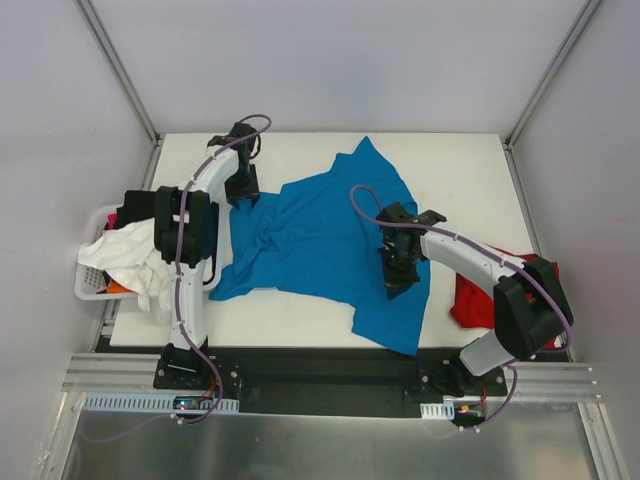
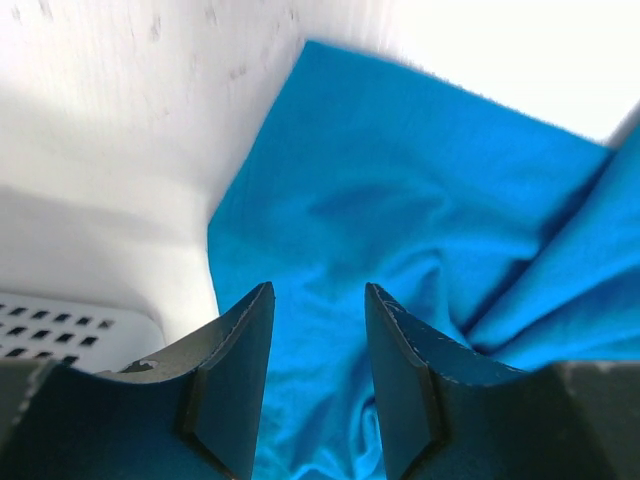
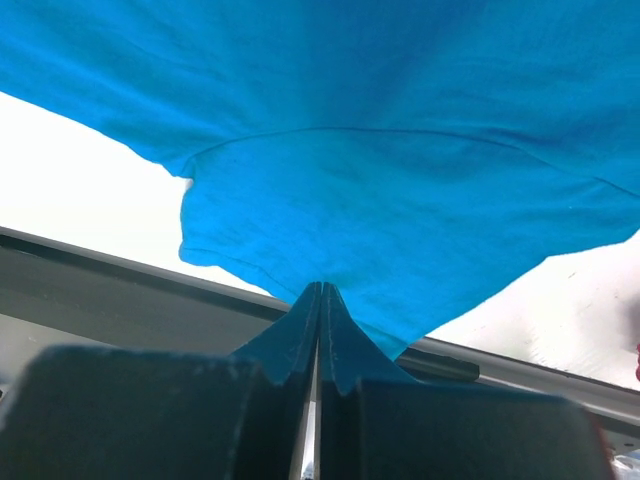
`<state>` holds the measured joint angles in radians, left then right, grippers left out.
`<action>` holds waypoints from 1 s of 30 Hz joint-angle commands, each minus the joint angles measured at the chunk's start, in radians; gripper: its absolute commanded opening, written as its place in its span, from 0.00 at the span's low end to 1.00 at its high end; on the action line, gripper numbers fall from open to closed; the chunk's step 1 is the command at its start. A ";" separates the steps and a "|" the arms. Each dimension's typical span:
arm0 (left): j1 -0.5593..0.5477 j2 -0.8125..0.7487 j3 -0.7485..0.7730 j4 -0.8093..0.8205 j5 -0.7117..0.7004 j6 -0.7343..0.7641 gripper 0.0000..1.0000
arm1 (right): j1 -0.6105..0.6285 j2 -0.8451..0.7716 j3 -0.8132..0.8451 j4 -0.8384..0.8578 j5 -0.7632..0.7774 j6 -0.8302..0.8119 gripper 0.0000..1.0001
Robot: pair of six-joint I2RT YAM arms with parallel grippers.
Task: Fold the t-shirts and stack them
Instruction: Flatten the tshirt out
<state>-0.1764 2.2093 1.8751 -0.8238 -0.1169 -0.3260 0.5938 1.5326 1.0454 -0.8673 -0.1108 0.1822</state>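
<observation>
We're looking at the turquoise t-shirt [image 1: 320,235]: soft knit cloth, matt and finely wrinkled, with a stitched seam line showing from the right wrist. The red t-shirt [image 1: 472,300] is matt cloth too. The table [image 1: 470,170] reads to us as white and smooth, faintly scuffed up close. The basket [image 1: 88,288] is white perforated plastic with a slight sheen, and the white cloth [image 1: 130,258] is matt and rumpled. The fingers [image 2: 235,385] of the left gripper [image 2: 318,295] look dark and matt, rough along the edges, and we see the same on the right gripper [image 3: 320,290]. The left arm [image 1: 190,300] wears smooth white plastic. The rail [image 1: 115,374] is silvery ribbed metal.
</observation>
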 commanded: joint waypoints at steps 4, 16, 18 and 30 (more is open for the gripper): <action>0.009 0.073 0.151 -0.093 -0.125 -0.008 0.43 | 0.004 -0.063 0.002 -0.070 0.043 0.017 0.01; 0.048 0.109 0.201 -0.118 -0.008 -0.039 0.42 | 0.006 -0.071 0.016 -0.101 0.056 0.017 0.01; 0.041 0.060 0.159 -0.115 0.028 -0.068 0.42 | 0.004 -0.065 0.022 -0.101 0.056 0.016 0.01; -0.009 0.024 0.038 -0.061 0.143 0.001 0.42 | 0.003 0.014 0.097 -0.095 0.042 -0.003 0.01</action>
<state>-0.1822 2.2551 1.8912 -0.8894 0.0242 -0.3664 0.5938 1.5398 1.1023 -0.9325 -0.0746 0.1818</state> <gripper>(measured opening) 0.422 0.013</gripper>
